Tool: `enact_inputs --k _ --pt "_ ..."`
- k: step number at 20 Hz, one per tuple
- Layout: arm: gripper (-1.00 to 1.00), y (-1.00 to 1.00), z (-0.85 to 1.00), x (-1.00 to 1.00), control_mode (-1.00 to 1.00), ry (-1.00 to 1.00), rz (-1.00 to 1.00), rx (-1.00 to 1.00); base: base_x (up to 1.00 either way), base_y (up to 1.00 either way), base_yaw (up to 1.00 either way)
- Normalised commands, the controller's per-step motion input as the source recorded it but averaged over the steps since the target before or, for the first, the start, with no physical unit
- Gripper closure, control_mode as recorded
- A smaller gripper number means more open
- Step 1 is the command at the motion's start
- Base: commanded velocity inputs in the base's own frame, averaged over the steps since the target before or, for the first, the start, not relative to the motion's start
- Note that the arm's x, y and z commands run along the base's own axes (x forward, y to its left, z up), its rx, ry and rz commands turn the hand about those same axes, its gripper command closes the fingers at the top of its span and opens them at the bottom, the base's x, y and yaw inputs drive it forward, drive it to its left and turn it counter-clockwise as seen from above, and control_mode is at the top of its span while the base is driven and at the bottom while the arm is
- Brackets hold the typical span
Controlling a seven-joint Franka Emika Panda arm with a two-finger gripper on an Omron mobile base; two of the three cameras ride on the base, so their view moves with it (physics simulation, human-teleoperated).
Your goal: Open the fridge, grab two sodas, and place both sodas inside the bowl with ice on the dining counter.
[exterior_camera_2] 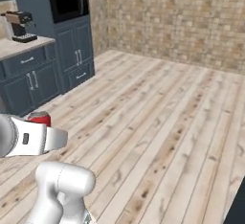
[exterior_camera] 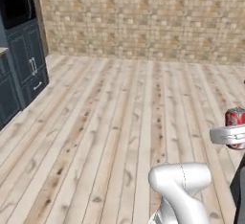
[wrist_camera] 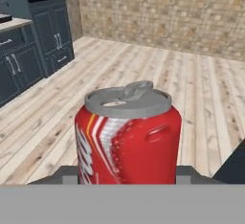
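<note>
A red soda can (wrist_camera: 128,137) with a silver top stands upright between my fingers, close in the hand view. It also peeks out above the white hand as the red can (exterior_camera: 235,117) at the right edge of the left base view and the red can (exterior_camera_2: 39,118) at the left of the right base view. My gripper (exterior_camera: 234,136) (exterior_camera_2: 42,131) (wrist_camera: 127,173) is shut on it, held above the wooden floor. The blue soda, the fridge, the bowl with ice and the dining counter are out of view.
Dark blue cabinets (exterior_camera_2: 72,50) with a built-in black oven (exterior_camera_2: 69,3) stand at the left. A coffee machine (exterior_camera_2: 20,25) sits on the back counter (exterior_camera_2: 19,46). A brick wall (exterior_camera: 143,17) closes the far side beyond open plank floor (exterior_camera: 110,122). A dark shape (exterior_camera: 239,189) edges the lower right.
</note>
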Motion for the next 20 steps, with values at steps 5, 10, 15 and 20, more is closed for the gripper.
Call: enact_inputs --k 5,10,15,20 --pt "1.0 0.0 0.0 0.0 1.0 0.0 0.0 0.0 0.95 -0.01 -0.41" --pt "1.0 0.0 0.0 0.0 1.0 0.0 0.0 0.0 0.9 0.0 -0.43" --pt "1.0 0.0 0.0 0.0 1.0 0.0 0.0 0.0 0.82 0.0 -0.47" --pt "1.0 0.0 0.0 0.0 1.0 0.0 0.0 0.0 0.75 0.14 -0.5"
